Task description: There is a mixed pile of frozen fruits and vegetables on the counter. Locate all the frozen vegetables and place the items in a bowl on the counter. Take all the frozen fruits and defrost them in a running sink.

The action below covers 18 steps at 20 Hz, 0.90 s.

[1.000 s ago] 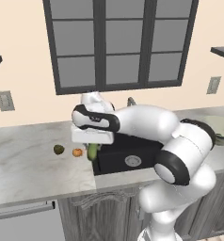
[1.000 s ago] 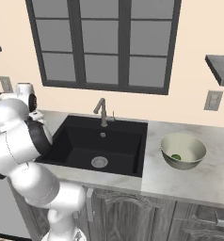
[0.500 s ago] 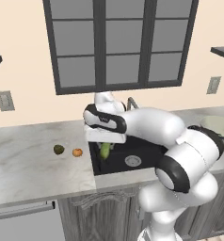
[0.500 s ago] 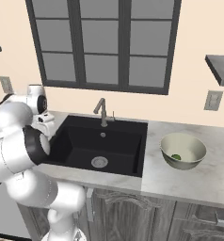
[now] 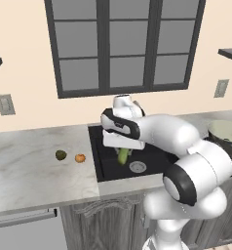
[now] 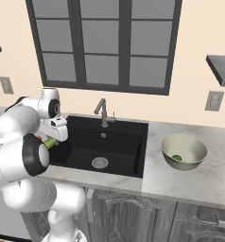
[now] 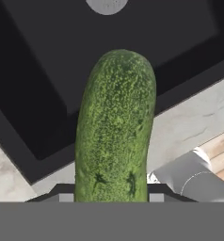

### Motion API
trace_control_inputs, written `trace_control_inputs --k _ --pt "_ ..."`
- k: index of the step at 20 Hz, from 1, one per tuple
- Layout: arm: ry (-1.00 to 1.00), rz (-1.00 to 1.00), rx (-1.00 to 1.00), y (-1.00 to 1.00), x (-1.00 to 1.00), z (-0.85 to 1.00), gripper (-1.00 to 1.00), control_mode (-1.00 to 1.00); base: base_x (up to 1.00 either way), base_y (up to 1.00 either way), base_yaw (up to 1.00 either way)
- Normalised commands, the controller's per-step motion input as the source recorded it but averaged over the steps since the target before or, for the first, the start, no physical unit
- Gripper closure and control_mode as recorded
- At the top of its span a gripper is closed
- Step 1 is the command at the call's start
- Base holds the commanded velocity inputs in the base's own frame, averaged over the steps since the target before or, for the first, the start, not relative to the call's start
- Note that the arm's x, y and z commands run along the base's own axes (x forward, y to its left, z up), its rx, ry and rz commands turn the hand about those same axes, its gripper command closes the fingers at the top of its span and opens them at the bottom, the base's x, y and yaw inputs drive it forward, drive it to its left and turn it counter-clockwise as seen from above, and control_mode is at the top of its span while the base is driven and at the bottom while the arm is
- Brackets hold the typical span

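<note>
Cucumber [image 7: 115, 127] clamped between closed fingers [image 7: 111, 190] above sink [image 6: 128, 142]; bowl [image 6: 184, 150] on counter, right base view.

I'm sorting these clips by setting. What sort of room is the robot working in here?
A home-style kitchen, and a rendered one. It has a black sink with a gooseneck faucet set in a marbled counter over wood cabinets, below a dark-framed window. A bowl stands beside the sink.
</note>
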Motion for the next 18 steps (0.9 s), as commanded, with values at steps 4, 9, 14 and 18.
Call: trace_control_inputs --k 4,9,14,18 --pt "0.03 -0.07 -0.02 -0.52 0.01 -0.02 1.0 -1.0 0.0 0.0 0.0" --pt "0.03 -0.08 -0.02 -0.52 0.0 -0.02 1.0 -1.0 0.0 0.0 0.0" --pt "0.03 -0.08 -0.02 -0.52 0.0 -0.02 1.0 -1.0 0.0 0.0 0.0" --pt "0.03 -0.08 -0.03 -0.51 0.0 -0.02 1.0 -1.0 0.0 0.0 0.0"
